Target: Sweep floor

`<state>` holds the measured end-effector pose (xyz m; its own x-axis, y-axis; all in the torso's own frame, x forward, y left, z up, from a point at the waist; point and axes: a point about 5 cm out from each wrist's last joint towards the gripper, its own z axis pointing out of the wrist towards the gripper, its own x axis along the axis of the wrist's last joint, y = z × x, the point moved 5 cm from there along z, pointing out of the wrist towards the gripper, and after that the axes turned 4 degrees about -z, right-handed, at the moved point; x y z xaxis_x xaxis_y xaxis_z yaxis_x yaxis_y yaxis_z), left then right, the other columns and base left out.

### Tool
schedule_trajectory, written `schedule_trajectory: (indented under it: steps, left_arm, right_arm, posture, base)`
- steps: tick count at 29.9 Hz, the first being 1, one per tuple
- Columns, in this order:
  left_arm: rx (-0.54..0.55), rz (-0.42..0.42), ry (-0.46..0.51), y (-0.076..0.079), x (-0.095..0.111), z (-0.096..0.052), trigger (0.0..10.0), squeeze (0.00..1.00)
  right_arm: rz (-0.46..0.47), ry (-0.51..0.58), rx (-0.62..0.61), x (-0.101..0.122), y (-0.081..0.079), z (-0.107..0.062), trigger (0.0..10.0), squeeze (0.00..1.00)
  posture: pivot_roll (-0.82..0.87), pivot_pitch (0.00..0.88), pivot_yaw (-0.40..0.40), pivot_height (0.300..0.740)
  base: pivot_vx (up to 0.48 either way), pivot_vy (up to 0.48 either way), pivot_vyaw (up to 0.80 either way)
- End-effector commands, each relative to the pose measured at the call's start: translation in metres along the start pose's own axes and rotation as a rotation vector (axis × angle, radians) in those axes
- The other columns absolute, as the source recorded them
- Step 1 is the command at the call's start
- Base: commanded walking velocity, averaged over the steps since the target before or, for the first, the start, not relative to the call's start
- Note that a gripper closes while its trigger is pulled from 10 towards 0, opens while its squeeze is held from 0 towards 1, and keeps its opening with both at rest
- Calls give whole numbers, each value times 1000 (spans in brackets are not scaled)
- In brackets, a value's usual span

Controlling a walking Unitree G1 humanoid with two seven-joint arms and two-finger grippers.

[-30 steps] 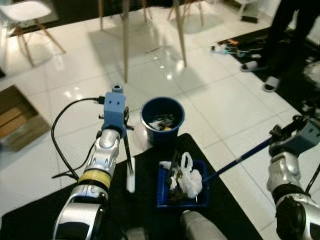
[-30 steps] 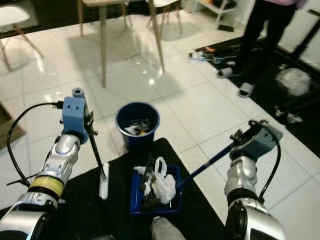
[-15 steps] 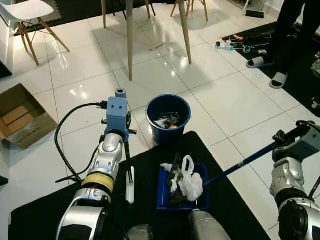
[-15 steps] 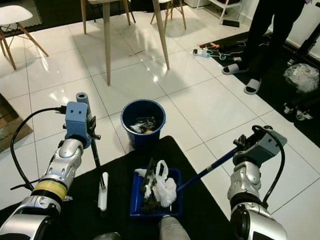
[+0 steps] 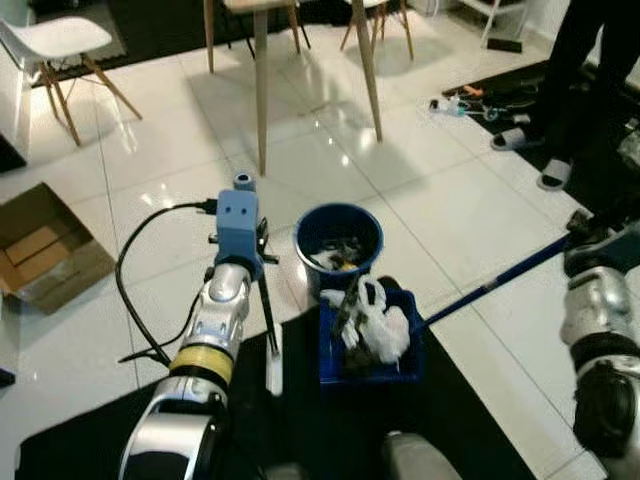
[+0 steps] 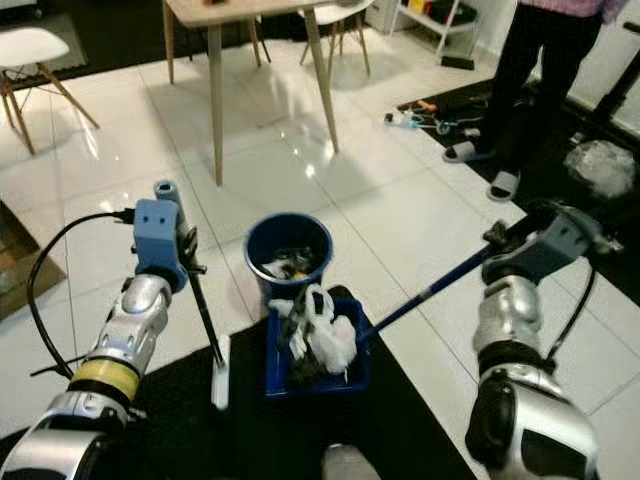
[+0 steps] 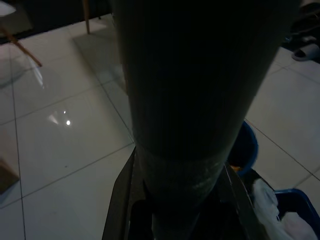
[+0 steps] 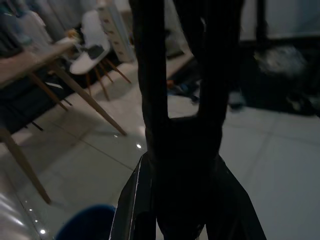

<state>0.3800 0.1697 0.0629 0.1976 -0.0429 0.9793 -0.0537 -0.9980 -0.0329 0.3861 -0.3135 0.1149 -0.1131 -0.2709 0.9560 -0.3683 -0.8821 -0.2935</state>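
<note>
Left hand (image 6: 190,262) clamped, arm extended forward; right hand (image 6: 512,240) clamped, wrist raised.

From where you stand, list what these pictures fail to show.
- Dustpan contents: a white bag covers the rest in both eye views.
- Bucket contents: too small to name.
- Left claw grip: its wrist view is blocked by a dark broom handle.
- Right claw on the dustpan handle: wrist view dark and blurred.
- Person: cut off by the top edge.

The person (image 6: 535,70) was cut off above the waist; the bin's (image 5: 340,240) contents were too small to tell; the cardboard box (image 5: 45,255) ran off-frame.
</note>
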Motion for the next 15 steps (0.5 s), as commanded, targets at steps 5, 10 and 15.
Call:
schedule_trajectory:
  steps: [5, 10, 15]
  left_arm:
    - [-5, 29, 21, 0, 8, 2, 10000, 0]
    - [-5, 37, 16, -1, 7, 2, 10000, 0]
    - [19, 41, -4, -7, 3, 1, 10000, 0]
  right_arm:
    - [69, 95, 52, 38, -18, 14, 10000, 0]
    - [72, 122, 111, 56, -34, 22, 10000, 0]
    - [56, 128, 145, 64, -43, 25, 10000, 0]
  posture:
    - [2, 0, 22, 740]
    - [3, 0, 19, 740]
    - [3, 0, 18, 740]
  base:
    - [446, 0, 0]
    - [442, 0, 0]
    - [409, 0, 0]
